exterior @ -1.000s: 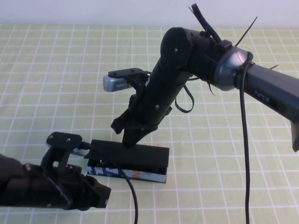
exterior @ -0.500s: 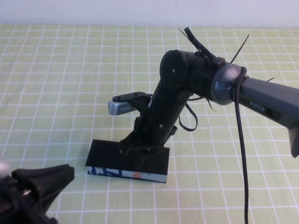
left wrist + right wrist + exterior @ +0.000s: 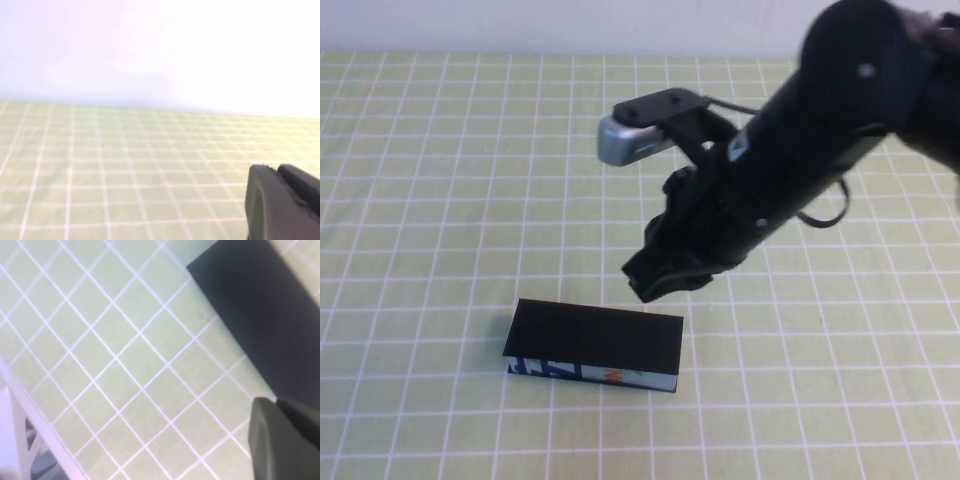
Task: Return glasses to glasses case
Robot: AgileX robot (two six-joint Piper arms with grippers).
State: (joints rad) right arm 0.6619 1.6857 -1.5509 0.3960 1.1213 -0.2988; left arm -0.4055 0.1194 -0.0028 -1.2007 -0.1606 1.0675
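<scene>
The glasses case (image 3: 595,338) lies closed on the green checked cloth, its flat black lid on top and its blue, white and orange side facing me. The glasses are hidden. My right gripper (image 3: 648,284) hangs a little above and behind the case's right part, not touching it, fingers together and empty. In the right wrist view the black lid (image 3: 260,315) shows beyond the shut right gripper (image 3: 275,402). My left gripper (image 3: 272,169) is out of the high view. Its wrist view shows it shut and empty, facing bare cloth and the white wall.
The green checked cloth (image 3: 440,200) covers the table all round the case. The right arm's wrist camera (image 3: 632,138) and dark links hang over the middle right. The table's edge and a white frame (image 3: 15,440) show in the right wrist view.
My right gripper has lifted off the case lid and moved up and to the right. My left arm has drawn back out of the high view. The case has stayed in place, and its lid, slightly open before, is now shut.
</scene>
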